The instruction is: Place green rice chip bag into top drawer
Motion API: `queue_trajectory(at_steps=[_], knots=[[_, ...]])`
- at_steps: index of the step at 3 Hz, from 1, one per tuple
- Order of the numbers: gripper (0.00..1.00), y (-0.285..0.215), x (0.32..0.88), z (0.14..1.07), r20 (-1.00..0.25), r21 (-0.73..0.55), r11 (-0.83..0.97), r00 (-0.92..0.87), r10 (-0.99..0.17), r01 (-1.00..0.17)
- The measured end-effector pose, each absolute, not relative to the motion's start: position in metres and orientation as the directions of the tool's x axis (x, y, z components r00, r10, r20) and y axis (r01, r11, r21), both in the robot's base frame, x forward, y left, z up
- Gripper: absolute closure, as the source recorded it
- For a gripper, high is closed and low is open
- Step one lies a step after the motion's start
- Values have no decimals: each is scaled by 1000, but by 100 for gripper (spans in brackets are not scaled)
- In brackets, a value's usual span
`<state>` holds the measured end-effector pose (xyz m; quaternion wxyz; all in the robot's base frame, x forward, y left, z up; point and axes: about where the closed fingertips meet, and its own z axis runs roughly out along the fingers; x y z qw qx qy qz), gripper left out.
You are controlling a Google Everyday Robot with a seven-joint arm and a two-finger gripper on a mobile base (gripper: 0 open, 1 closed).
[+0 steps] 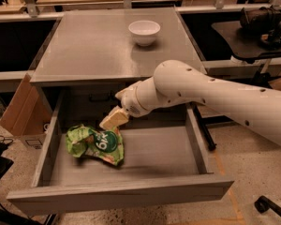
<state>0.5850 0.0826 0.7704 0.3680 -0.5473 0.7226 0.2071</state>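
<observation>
Bag (pixel 96 144) lies crumpled on the drawer (pixel 131 191) floor, left side, near the left wall. Gripper (pixel 113 120) hangs just above its top edge. It's open; can't tell whether it touches the foil. Risks: if the foil is snagged, lifting out drags the bag up and over the wall. A puffy bag could also catch under the tabletop on closing.

Crumpled light-green green rice chip bag (pixel 96 144), with a dark green round logo, white lettering and orange-tan patches, lies inside the plain grey top drawer (pixel 122 192). A cream-tan gripper (pixel 114 119) on a white arm (pixel 215 95) hovers over the drawer's left half. A white bowl (pixel 144 32) sits behind the drawer.
</observation>
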Motion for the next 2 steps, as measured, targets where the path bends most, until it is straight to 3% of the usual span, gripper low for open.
queue_trajectory(at_steps=[2], knots=[[0, 77, 583, 788, -755, -133, 282, -87, -649, -950]])
